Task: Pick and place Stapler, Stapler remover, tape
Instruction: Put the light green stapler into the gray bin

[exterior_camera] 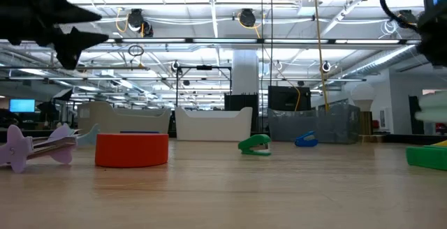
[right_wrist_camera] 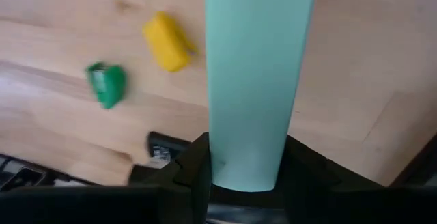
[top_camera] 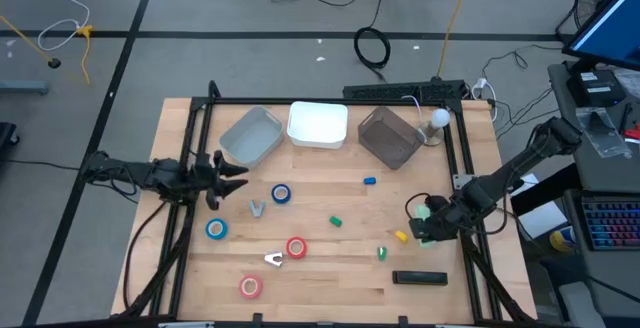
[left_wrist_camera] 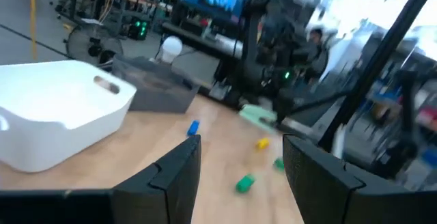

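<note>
Clamping the mint stapler (right_wrist_camera: 256, 80) lengthwise between its fingers, the right gripper (top_camera: 432, 220) sat nearest it by the table's right edge; left gripper (top_camera: 222, 173) was moving, fingers apart.

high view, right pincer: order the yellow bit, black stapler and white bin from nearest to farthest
From the right pincer:
1. yellow bit, just beside it, toward the table's middle
2. black stapler, at the table's front edge
3. white bin, at the table's back edge
</note>
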You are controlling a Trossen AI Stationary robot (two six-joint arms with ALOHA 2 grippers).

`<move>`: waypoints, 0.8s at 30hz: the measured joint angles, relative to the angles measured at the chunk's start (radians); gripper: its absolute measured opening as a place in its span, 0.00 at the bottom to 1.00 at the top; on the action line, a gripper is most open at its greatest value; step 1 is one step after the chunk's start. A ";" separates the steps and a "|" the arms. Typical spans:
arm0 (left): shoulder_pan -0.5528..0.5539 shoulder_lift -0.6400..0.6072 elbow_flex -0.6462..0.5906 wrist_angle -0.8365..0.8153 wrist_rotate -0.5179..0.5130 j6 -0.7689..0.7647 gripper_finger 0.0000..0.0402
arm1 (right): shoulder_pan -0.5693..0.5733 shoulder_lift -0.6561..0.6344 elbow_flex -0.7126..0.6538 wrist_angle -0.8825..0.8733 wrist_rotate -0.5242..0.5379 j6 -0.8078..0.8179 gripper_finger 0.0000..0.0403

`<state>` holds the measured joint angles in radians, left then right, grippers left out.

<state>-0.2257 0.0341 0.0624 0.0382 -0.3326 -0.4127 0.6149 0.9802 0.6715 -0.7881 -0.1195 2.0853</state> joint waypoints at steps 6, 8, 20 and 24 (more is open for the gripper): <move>0.000 0.000 0.000 0.165 -0.002 -0.123 0.52 | -0.022 0.000 0.103 -0.093 0.090 -0.053 0.30; 0.000 0.000 0.000 0.211 -0.017 -0.136 0.52 | -0.043 0.003 0.121 -0.095 0.126 -0.085 0.30; 0.000 0.033 0.000 0.296 -0.075 -0.202 0.52 | -0.313 0.192 0.212 0.172 0.179 -0.571 0.30; 0.000 0.106 0.000 0.338 -0.098 -0.238 0.52 | -0.405 0.284 0.282 0.264 0.178 -0.763 0.30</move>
<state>-0.2256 0.1402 0.0624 0.3763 -0.4304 -0.6509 0.2100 1.2644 0.9535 -0.5239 0.0587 1.3223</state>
